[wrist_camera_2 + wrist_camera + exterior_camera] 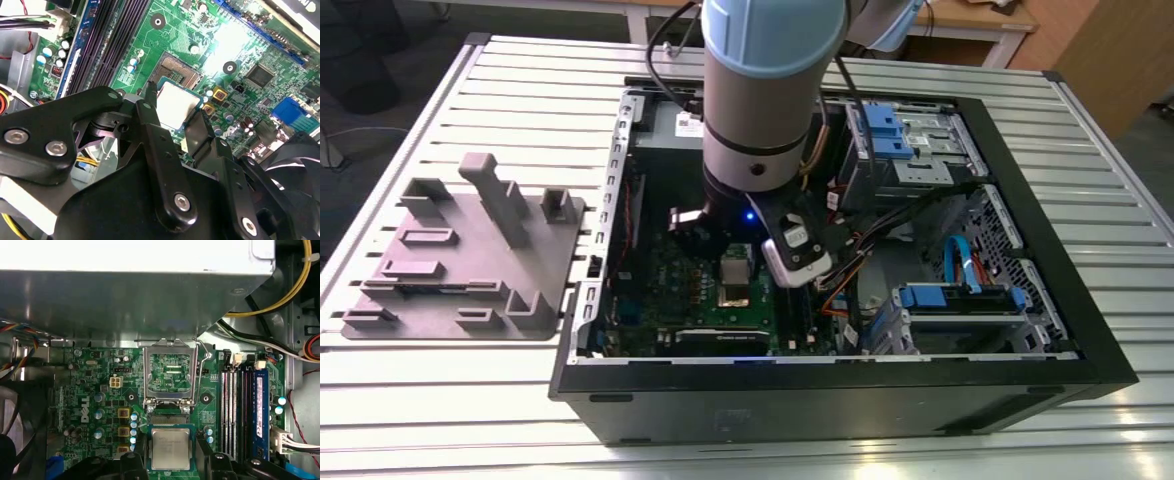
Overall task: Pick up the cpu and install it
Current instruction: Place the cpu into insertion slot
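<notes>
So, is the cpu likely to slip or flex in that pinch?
Probably rigid: the cpu is a flat metal-topped square. Likely light, being thin. Could slip or tilt: the gripper pinches only its thin edges.

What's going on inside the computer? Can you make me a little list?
place: open computer case on a slatted table
gripper: shut on the cpu, one finger at each side
cpu: over the socket, covering part of it
socket: some pins showing beside the cpu
socket frame: swung open
memory slots: beside the socket
grey tray: on the table, to the exterior view's left of the case
</notes>
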### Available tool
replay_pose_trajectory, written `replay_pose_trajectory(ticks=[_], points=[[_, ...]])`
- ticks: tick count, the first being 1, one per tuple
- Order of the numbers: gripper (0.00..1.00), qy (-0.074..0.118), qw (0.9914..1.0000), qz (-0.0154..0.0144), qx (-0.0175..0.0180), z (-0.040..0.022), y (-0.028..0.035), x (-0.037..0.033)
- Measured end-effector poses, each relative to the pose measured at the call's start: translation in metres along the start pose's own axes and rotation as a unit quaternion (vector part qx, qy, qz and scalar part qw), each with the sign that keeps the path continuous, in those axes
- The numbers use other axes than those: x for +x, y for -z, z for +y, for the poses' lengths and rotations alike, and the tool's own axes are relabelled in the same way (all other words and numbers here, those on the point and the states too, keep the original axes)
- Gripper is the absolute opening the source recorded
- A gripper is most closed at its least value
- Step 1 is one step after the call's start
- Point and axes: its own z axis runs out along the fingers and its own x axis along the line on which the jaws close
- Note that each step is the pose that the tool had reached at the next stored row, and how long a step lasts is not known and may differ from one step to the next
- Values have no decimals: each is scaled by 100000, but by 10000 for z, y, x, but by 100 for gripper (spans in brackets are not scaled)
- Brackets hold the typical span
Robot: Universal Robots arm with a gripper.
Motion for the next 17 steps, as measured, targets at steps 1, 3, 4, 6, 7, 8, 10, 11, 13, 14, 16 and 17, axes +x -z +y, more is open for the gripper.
replay_pose_trajectory(ticks=[1,3,4,6,7,8,10,11,13,14,16,17], points=[[47,6,100000,-4,-8,0,-3,-1],[47,6,100000,-2,-7,0,-4,0],[47,5,100000,-3,-7,0,-4,0],[47,7,100000,-5,-11,-1,-7,1],[47,4,100000,-4,-11,-2,-10,1],[47,-12,100000,-4,-9,-5,-12,1],[47,-31,100000,-3,-11,-18,-15,1],[47,-51,100000,-6,1,-25,-18,1],[47,-100,100000,-8,37,-37,-28,0],[47,-133,100000,-11,37,-44,-40,0],[47,-244,100000,-14,37,-61,-72,0],[47,-355,99999,-21,37,-68,-89,0]])
